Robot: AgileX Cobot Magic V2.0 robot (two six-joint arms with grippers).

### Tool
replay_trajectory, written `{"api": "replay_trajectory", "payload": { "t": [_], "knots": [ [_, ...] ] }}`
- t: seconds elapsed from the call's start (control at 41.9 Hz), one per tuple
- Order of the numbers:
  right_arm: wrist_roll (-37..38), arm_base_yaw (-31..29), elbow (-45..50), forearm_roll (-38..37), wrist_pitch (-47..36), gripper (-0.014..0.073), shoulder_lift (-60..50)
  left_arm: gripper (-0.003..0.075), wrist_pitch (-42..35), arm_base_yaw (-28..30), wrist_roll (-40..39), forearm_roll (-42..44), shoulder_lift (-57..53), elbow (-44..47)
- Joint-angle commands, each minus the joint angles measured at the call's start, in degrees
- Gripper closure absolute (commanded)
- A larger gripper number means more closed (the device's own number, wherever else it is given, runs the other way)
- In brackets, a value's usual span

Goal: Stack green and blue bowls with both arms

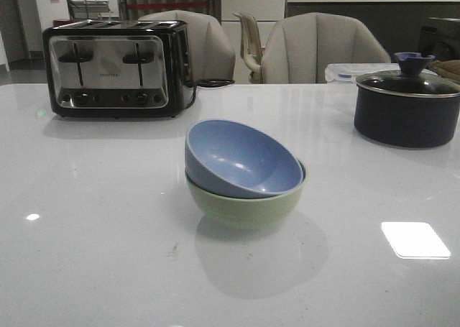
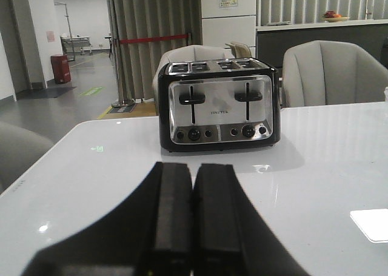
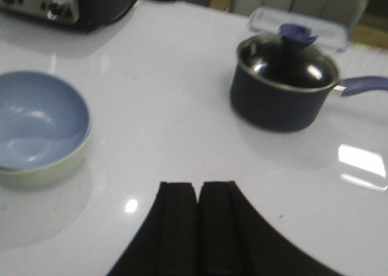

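On the glossy white table (image 1: 86, 197) I see my left gripper (image 2: 193, 227) and right gripper (image 3: 199, 227) both clenched and empty. Ahead, nearer the right one, the blue bowl (image 1: 241, 158) sits tilted inside the green bowl (image 1: 244, 205); I judge stacking done. Toaster (image 1: 115, 68) and pot (image 1: 406, 108) stand beyond.

Blue bowl (image 1: 241, 158) tilted inside green bowl (image 1: 248, 205) on white table (image 1: 93, 233).

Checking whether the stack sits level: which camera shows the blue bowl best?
The front view: the blue bowl appears whole, nested tilted inside the green bowl. The right wrist view shows the blue bowl's inside from above, cut off at the frame edge. The left wrist view shows only the toaster, no bowl.
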Motion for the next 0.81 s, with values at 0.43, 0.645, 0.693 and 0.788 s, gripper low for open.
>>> {"api": "replay_trajectory", "payload": {
  "t": [0.43,0.645,0.693,0.788],
  "knots": [
    [-0.51,-5.46,18.40,0.46,-21.92,0.0559,-18.48,0.0619,-5.05,0.13,0.00,-0.58,-1.21,1.16],
    [-0.51,-5.42,18.40,0.46,-22.01,0.0559,-18.48,0.0619,-5.05,0.13,0.00,-0.58,-1.21,1.16],
    [-0.51,-5.42,18.40,0.46,-22.26,0.0559,-18.48,0.0619,-5.05,0.13,0.00,-0.58,-1.21,1.16],
    [2.26,-5.48,18.46,0.59,-22.74,0.0559,-18.48,0.0619,-5.05,0.13,0.00,-0.58,-1.21,1.16]
  ]
}}
